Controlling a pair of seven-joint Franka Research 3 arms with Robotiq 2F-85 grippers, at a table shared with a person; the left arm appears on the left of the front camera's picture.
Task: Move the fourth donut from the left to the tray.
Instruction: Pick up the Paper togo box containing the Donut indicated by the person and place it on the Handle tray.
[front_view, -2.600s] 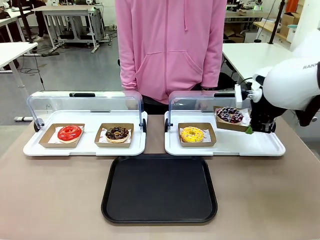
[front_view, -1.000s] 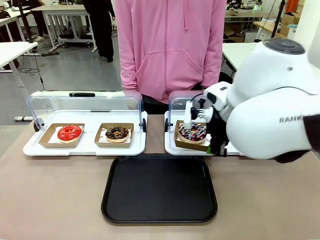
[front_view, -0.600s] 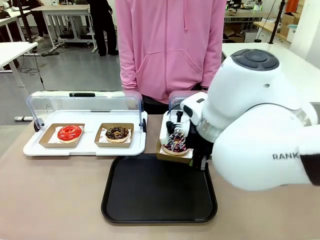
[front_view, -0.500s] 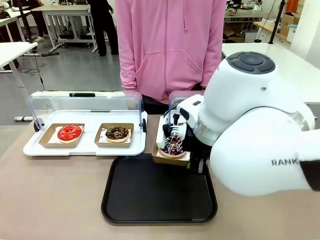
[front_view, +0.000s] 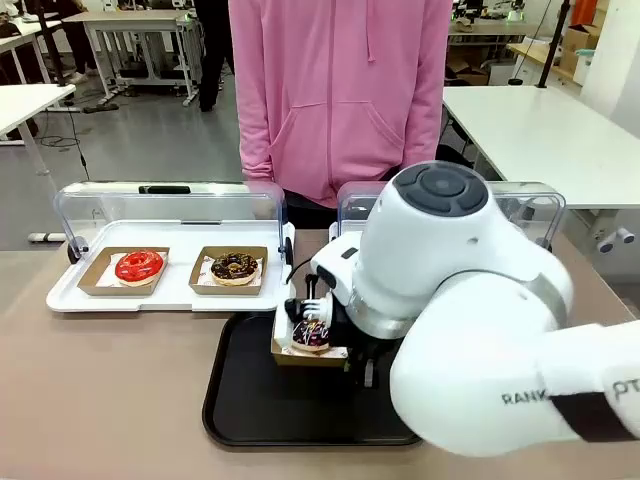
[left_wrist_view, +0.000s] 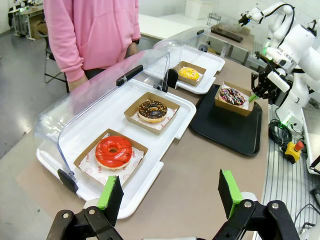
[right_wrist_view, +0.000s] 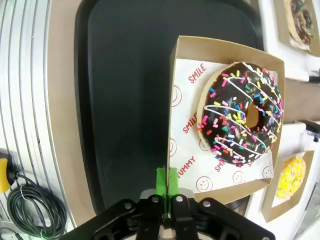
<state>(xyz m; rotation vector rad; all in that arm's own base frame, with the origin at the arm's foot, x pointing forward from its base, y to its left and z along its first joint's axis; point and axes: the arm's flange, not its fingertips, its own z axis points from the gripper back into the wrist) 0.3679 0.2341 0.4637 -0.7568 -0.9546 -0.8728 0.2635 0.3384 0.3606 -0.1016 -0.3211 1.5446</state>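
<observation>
Four donuts in four brown cardboard trays: a red donut (front_view: 139, 266), a chocolate nut-crumbed donut (front_view: 235, 266), a yellow donut (left_wrist_view: 189, 73) and the fourth donut (front_view: 311, 334) – dark glaze, coloured sprinkles. The right gripper (right_wrist_view: 166, 186) is pinched shut on its cardboard edge, holding it above the tray (front_view: 250, 400). Its paper liner reads "SMILE" and "YUMMY". Two white lidded trays (front_view: 170, 293). The left gripper (left_wrist_view: 170, 192) stands wide open, holding nothing.
</observation>
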